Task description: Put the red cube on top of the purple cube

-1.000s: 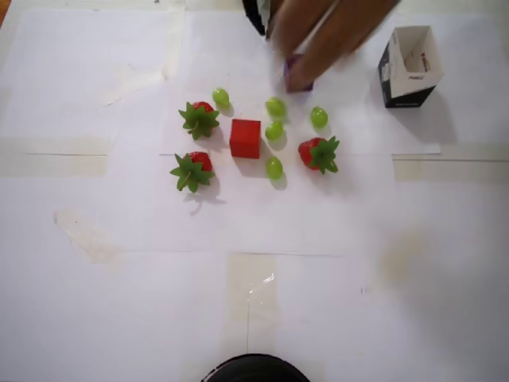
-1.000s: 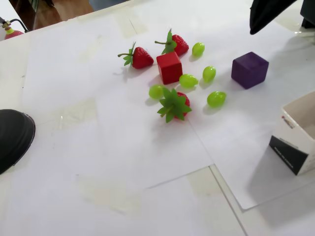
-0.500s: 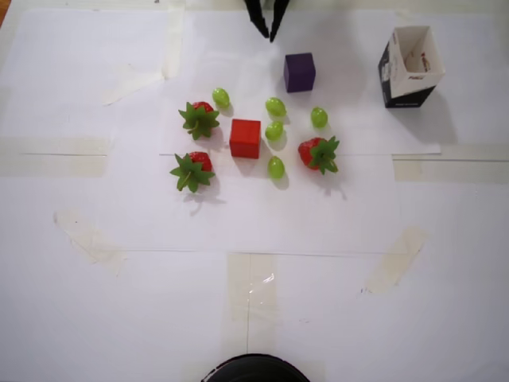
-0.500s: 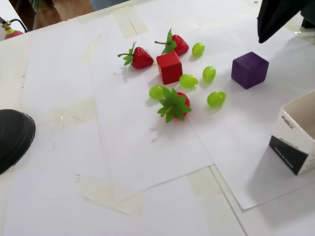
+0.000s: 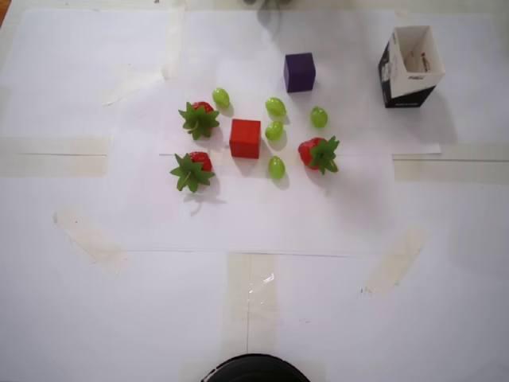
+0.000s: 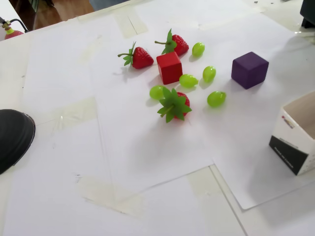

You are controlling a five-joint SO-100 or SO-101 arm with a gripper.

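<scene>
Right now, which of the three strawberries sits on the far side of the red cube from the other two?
The strawberry right of the red cube in the overhead view; the other two lie on the cube's left.

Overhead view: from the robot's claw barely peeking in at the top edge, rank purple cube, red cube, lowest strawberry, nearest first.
1. purple cube, upper right, below the gripper.
2. red cube, middle of the cluster.
3. lowest strawberry, cluster's lower left.
</scene>
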